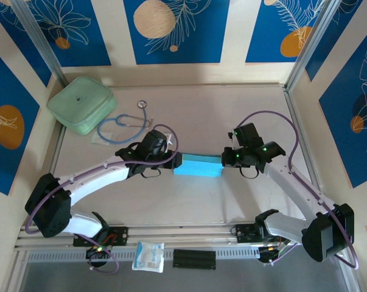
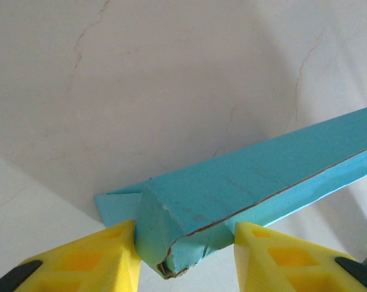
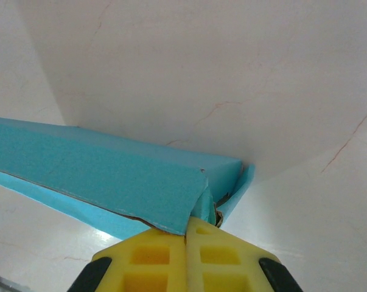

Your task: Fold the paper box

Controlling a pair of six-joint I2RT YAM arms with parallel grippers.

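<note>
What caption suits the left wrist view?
Yellow fingers of the left hand clasp one end of the folded sky-blue cardboard box above the white marbled table.

The box (image 1: 198, 165) is held mid-frame above the desk (image 1: 201, 115), left pincer (image 1: 174, 163) at its left end, right pincer (image 1: 224, 162) at its right. Case (image 1: 81, 104) upper left, stethoscope (image 1: 125, 125) just right of it; packet (image 1: 148, 256) bottom centre-left.

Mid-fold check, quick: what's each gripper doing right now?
Left gripper: jaws straddle the paper box's end; grip cannot be told.
Right gripper: closed, pinching its other end.
</note>
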